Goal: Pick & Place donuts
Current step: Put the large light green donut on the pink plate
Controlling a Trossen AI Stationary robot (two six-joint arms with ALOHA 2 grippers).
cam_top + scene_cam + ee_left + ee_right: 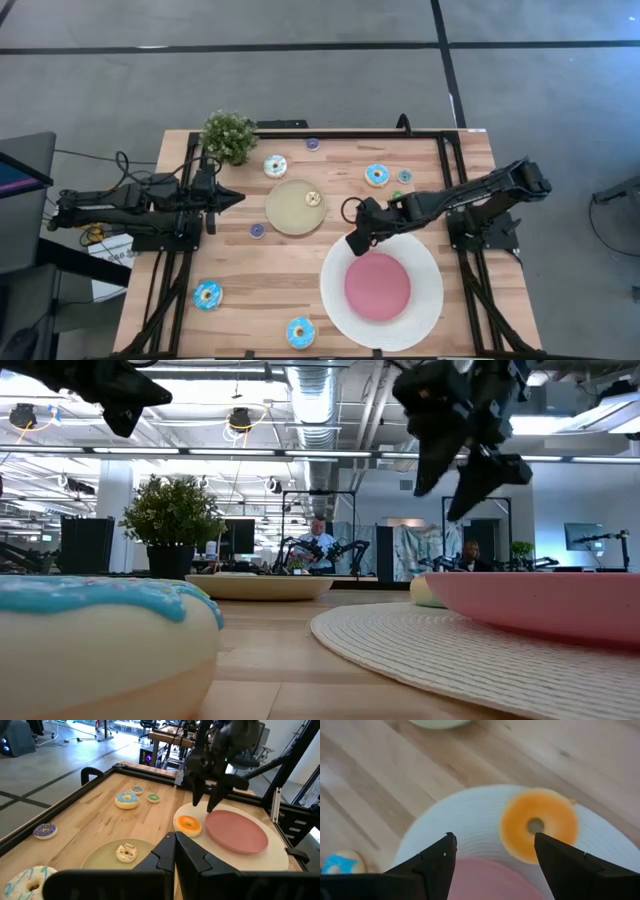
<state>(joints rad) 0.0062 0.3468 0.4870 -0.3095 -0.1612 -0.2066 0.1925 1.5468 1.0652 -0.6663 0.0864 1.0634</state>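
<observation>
An orange-iced donut (538, 825) lies flat on the far left rim of the big white plate (430, 292), beside its pink centre (377, 286). My right gripper (495, 840) hangs open just above that rim, fingers slanting down, with the donut (189, 825) below and to one side of the gap and nothing between the fingers. In the high view the gripper (355, 243) hides the donut. My left gripper (238, 198) waits shut at the table's left, raised and pointing toward the tan plate (295, 207), which holds a tiny cream donut (313, 198).
Loose donuts lie around: a white-and-blue one (275, 166), blue ones (377, 175) (208, 295) (300, 332), a tiny green one (404, 176) and tiny purple ones (313, 144) (257, 230). A potted plant (229, 135) stands at the far left corner.
</observation>
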